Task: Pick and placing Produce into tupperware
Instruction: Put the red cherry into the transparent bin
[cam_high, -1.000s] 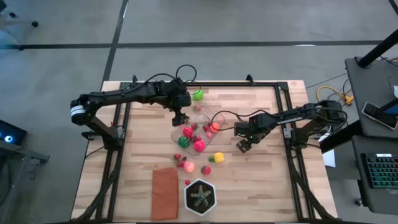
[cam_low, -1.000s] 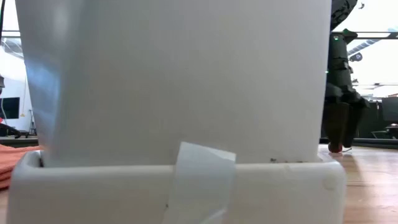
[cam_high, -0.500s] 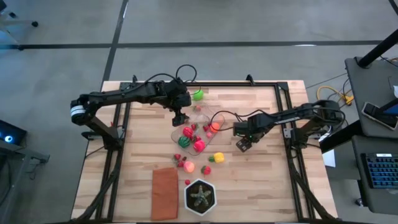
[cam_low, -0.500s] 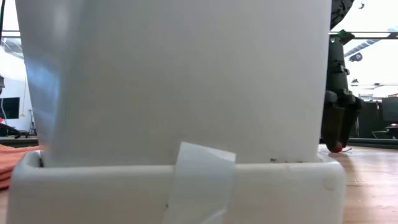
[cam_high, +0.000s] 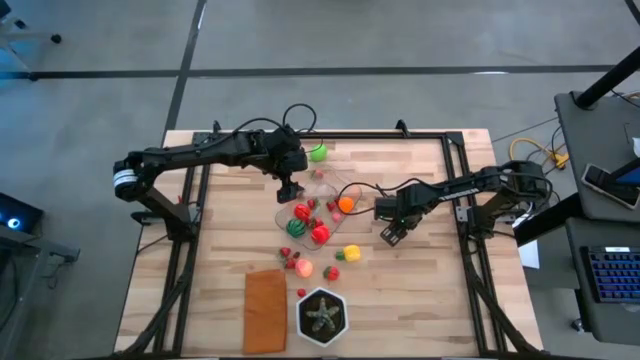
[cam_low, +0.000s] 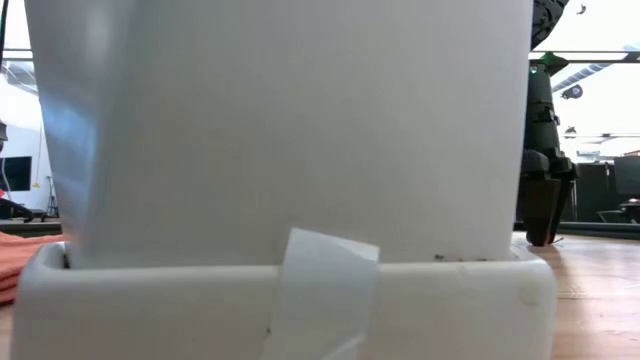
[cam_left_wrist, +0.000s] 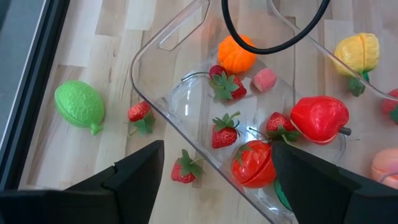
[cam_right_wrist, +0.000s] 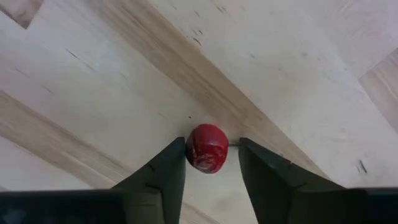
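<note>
The clear tupperware (cam_high: 322, 203) lies mid-table and holds an orange fruit (cam_left_wrist: 237, 55), strawberries and red pieces. More produce lies loose around it: a green fruit (cam_high: 318, 153), a yellow one (cam_high: 351, 253) and small red ones. My left gripper (cam_left_wrist: 217, 180) hangs open above the tupperware's far end (cam_high: 290, 187). To the right of the tupperware my right gripper (cam_high: 391, 230) points straight down. Its fingers stand close on either side of a small round red fruit (cam_right_wrist: 207, 148) that rests on the wood. My right gripper comes at the small red fruit from above, fingers pointing down. One finger (cam_right_wrist: 171, 165) meets the fruit's side (cam_right_wrist: 189, 149). A thin gap still shows between the fruit and the other finger (cam_right_wrist: 255, 165). The fruit sits on the table.
A green plant in a white hexagonal pot (cam_high: 321, 316) and a flat orange-brown rectangle (cam_high: 265, 310) sit at the near edge. A black cable (cam_left_wrist: 273, 37) loops over the tupperware. A white block (cam_low: 280, 150) fills most of the low view.
My right gripper's fingers have drawn together around the small red fruit, from wide apart to almost on it. The fruit has stayed on the table.
</note>
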